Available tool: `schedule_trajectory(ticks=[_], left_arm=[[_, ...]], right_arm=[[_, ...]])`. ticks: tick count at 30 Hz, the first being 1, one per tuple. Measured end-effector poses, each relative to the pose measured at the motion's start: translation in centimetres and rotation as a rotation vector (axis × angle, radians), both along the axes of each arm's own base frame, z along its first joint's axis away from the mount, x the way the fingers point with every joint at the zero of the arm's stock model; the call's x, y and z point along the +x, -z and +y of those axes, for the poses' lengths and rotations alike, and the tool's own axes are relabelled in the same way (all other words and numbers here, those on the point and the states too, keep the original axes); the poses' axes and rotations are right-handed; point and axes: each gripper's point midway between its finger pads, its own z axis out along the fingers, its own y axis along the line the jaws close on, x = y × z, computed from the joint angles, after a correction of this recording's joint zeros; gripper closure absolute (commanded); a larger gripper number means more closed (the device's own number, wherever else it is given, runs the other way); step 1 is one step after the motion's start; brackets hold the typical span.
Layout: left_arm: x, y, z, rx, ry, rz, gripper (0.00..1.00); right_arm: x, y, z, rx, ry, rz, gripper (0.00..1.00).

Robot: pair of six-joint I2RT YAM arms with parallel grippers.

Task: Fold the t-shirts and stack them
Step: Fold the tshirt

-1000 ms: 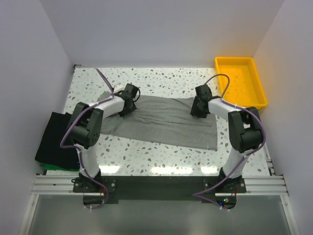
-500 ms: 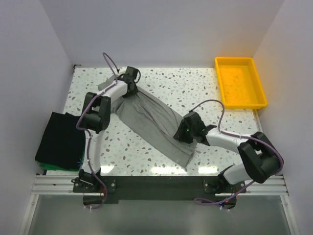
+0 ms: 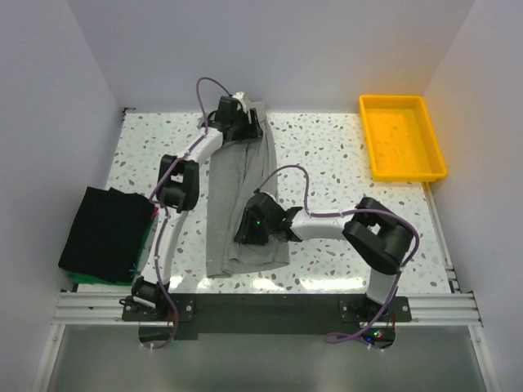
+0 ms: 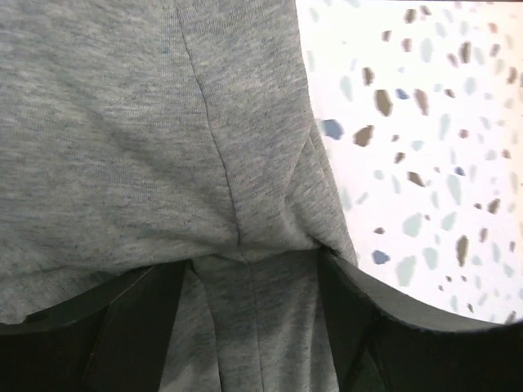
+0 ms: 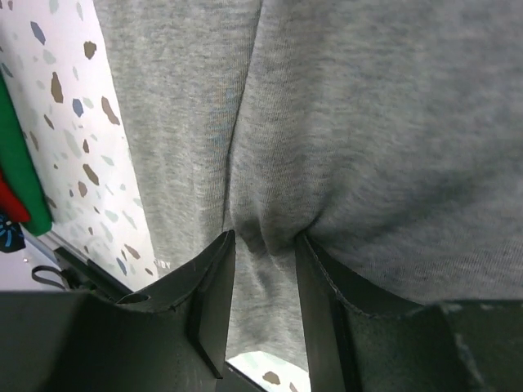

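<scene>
Grey t-shirt (image 3: 233, 188) lies as a long strip on the table (image 3: 343, 171), running 12 to 6 o'clock, a bit left of centre. The far end is bunched up at the back wall.

Left hand (image 3: 239, 122) is at the 12 o'clock end. Wrist cam shows cloth betw. its fingers, which stand fairly far apart. Can't tell if it's pinched or just lying there. Right hand (image 3: 260, 224) is twd the 6 o'clock end in the middle of the strip's width, narrow, w/ a tuck of grey cloth nipped betw. the fingers and creases running into the pinch.

Black t-shirt (image 3: 102, 229) sits folded at 8 o'clock, w/ the green t-shirt (image 5: 12, 139) under it.

Handling, my read: light, limp jersey w/ no stiffness, so it sags and wrinkles wherever unsupported and drags on the table. Best held at hems or corners, both ends at once, kept taut so the fold line stays straight. A mid-panel pinch prob. just bunches it. Low risk of damage. The main risk is a crooked fold or a layer slipping out.
</scene>
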Motion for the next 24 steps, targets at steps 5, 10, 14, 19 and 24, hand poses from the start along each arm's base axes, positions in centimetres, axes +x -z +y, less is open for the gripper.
schedule_trajectory(ticks=[5,10,14,19,24], left_arm=[[-0.6,-0.8,-2.3,-0.097,0.121,-0.021,0.13],[-1.7,-1.5,-2.9,-0.136,0.185,-0.015,0.04],[-3.7,-3.0,-2.7,-0.161,0.217,0.019,0.02],[-6.4,-9.6,-1.1,-0.196,0.196,-0.02,0.04],[-11.0,-16.3,2.9,-0.189,0.023,-0.068,0.15]], right_arm=[[0.3,0.0,0.2,-0.038,-0.043,-0.016,0.6],[-0.1,-1.3,-2.1,-0.123,-0.081,-0.062,0.59],[0.0,-5.1,-4.2,-0.147,-0.089,-0.156,0.59],[-0.1,-8.3,-6.2,-0.159,-0.109,-0.256,0.59],[-1.5,-5.5,-8.3,-0.262,-0.172,-0.218,0.58]])
